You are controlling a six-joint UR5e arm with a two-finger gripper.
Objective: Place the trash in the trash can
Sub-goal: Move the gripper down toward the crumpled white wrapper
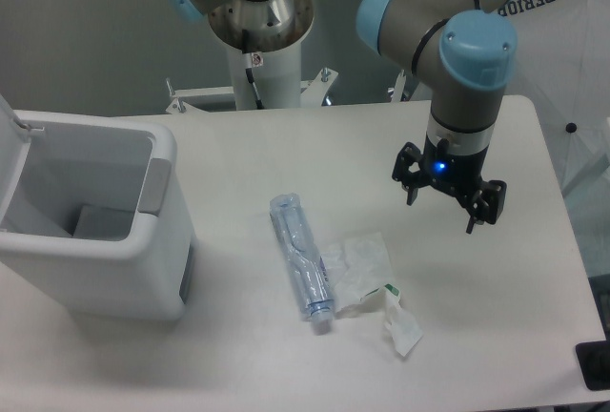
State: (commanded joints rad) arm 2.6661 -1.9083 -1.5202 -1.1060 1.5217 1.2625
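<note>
light, crushable trash waits beside an open end effector

the black two-finger end effector [451, 199] hangs with its fingers spread and nothing between them, above the white desk [496, 336], right of the trash. the crumpled clear-white wrapper with green mark [367, 278] looks featherlight and limp; pinch a raised fold. touching it, the crushed clear plastic bottle [301, 256] seems light, slick and springy; grip across its flattened middle. the white rectangular plastic trash can [91, 231] stands lid-up, well left.

Bin [91, 231] at left of bench [496, 336]; bottle [302, 265] mid-bench, wrapper [367, 278] touching its right; claw [448, 204] above, farther right.
</note>
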